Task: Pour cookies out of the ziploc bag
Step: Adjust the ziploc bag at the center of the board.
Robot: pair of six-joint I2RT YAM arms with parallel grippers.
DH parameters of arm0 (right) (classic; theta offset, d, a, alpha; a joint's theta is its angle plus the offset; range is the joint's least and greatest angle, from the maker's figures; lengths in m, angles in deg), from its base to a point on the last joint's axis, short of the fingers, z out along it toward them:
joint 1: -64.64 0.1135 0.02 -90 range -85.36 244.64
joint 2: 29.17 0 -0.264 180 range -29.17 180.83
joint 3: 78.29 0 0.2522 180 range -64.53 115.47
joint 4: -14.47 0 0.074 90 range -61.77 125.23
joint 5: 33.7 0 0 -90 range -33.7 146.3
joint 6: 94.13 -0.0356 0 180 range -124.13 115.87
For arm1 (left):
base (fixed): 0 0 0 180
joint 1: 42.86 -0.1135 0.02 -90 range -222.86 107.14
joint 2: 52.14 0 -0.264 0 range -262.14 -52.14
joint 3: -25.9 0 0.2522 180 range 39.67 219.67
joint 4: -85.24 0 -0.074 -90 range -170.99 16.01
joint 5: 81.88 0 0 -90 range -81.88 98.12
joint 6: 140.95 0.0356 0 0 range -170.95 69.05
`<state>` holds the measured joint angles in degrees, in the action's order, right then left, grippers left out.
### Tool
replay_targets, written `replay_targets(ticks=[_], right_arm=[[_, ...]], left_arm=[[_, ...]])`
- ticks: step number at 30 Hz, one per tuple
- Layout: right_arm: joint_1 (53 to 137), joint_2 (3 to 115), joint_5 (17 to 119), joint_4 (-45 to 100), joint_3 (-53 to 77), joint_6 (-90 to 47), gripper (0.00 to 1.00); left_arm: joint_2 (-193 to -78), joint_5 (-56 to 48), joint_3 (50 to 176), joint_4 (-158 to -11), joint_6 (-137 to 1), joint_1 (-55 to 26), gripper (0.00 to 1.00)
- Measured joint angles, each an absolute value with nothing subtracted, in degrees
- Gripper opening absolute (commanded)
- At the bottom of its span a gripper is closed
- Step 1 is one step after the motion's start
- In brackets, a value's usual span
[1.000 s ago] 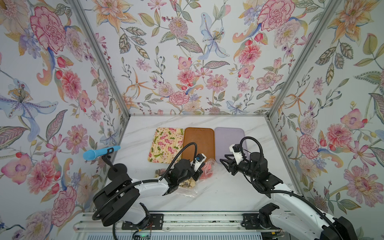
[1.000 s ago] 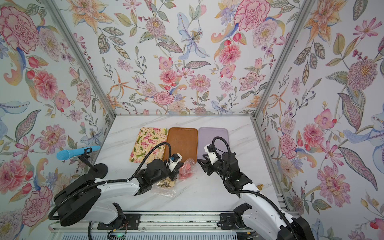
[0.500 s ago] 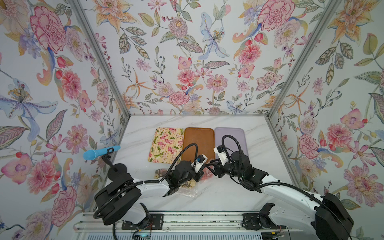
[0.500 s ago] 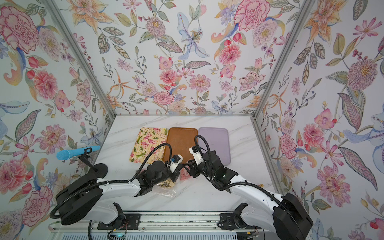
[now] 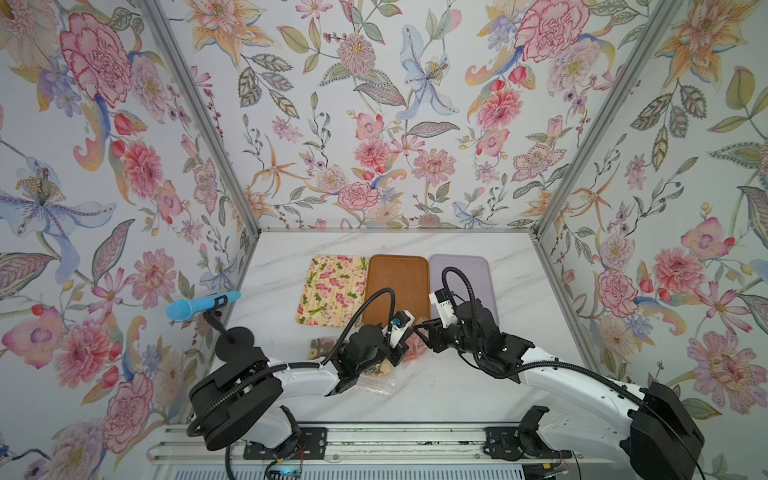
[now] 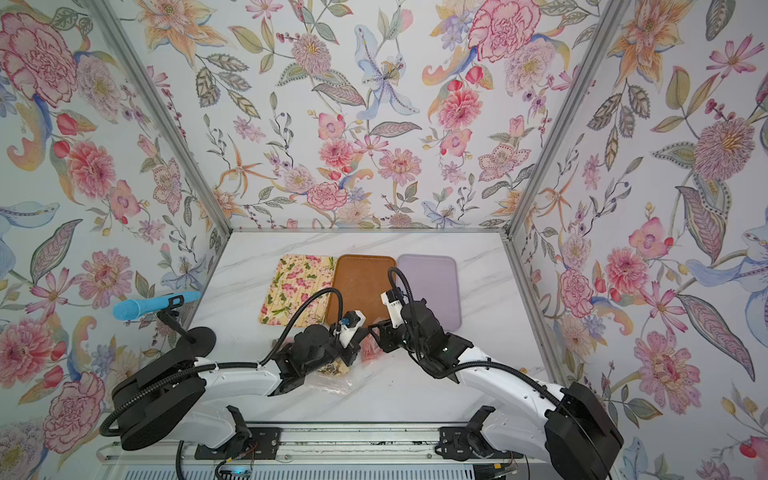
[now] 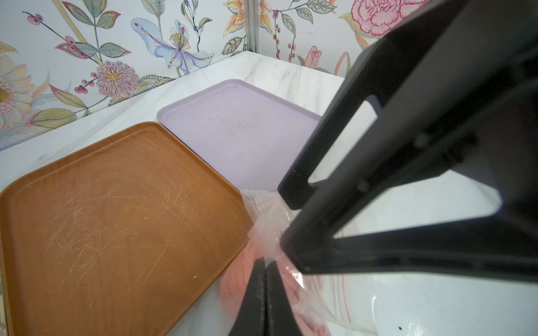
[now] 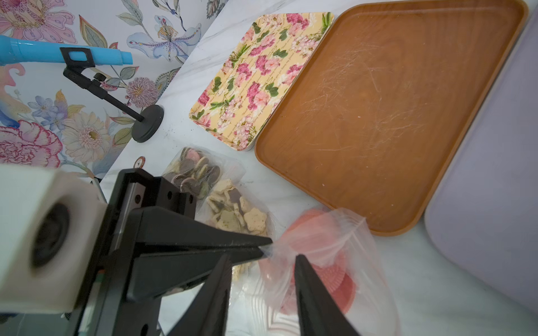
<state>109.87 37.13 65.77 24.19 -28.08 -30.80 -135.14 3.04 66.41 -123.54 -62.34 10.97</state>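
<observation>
A clear ziploc bag lies on the marble just in front of the brown tray, with flat pink cookies inside. My left gripper is shut on a pinched corner of the bag's film, which the left wrist view also shows at the left gripper. My right gripper is open, its two fingers straddling the bag's edge right beside the left tips, with loose film between them. In both top views the two grippers meet over the pink cookies.
Two more clear bags lie beside it, one of dark round cookies and one of cream flower shapes. Behind stand a floral tray, a brown tray and a lilac tray. A blue microphone on a stand is at the left wall.
My right arm has swung left to the bag and the left gripper, and its jaws have narrowed. The left gripper has stayed shut on the bag corner.
</observation>
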Motion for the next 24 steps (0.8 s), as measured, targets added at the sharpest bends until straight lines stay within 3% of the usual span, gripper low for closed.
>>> replay_targets(ticks=[16,24], right_arm=[[111.0,40.2,65.0,27.5,-26.3,-33.0,0.36],[111.0,42.6,64.8,26.4,-26.2,-33.5,0.25]], left_arm=[[-135.1,4.5,65.6,-124.8,-62.4,11.6,0.0],[-135.1,6.0,65.4,-124.7,-62.4,11.6,0.0]])
